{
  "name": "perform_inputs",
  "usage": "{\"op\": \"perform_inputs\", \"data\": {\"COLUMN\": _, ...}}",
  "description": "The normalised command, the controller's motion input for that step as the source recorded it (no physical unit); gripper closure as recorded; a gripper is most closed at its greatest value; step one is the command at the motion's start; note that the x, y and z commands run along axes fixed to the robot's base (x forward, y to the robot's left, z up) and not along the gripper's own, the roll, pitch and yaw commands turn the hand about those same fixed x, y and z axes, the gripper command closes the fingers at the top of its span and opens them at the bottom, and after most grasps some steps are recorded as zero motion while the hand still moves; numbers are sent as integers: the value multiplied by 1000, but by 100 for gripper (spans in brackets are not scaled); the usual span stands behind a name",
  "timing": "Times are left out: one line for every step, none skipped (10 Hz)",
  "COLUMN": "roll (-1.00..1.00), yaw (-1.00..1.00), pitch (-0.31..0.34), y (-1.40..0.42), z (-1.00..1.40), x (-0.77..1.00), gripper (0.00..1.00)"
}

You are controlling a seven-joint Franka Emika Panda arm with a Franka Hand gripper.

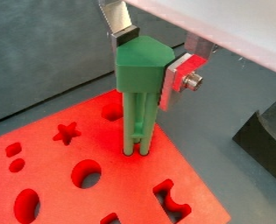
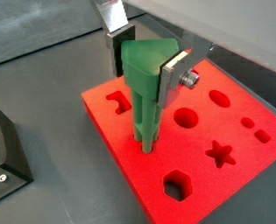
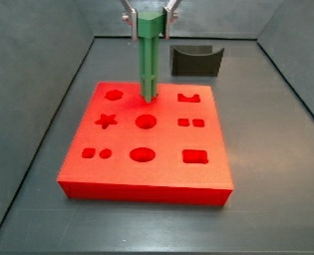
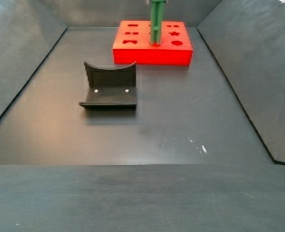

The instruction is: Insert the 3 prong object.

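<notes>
item: claw (image 3: 148,14), clamped on the 3 prong object (image 3: 148,55), upright, prongs at the red block (image 3: 146,149) top face, 12 o'clock edge. risk: prongs off their slot would jam or bend; seating unclear.

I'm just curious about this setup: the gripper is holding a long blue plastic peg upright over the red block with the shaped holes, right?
Not quite: the peg is green, not blue, as both wrist views show. The gripper holds the long green plastic peg upright over the red block with shaped holes.
</notes>
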Motion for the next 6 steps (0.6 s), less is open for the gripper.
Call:
{"op": "perform_inputs", "data": {"roll": 119, "yaw": 0, "pitch": 0, "y": 0, "z": -74, "x": 0, "gripper": 100}}
{"op": "perform_inputs", "data": {"roll": 244, "yaw": -69, "pitch": 39, "y": 0, "z": -140, "x": 0, "gripper": 100}}
{"op": "perform_inputs", "data": {"roll": 316, "yaw": -163, "pitch": 93, "y": -9, "z": -266, "x": 0, "gripper": 100}}
{"op": "perform_inputs", "data": {"roll": 306, "yaw": -177, "pitch": 96, "y": -37, "z": -369, "x": 0, "gripper": 100}}
{"op": "perform_inputs", "data": {"roll": 280, "yaw": -160, "pitch": 69, "y": -83, "z": -360, "x": 0, "gripper": 100}}
{"op": "perform_inputs", "data": {"roll": 244, "yaw": -134, "pitch": 40, "y": -100, "z": -311, "x": 0, "gripper": 100}}
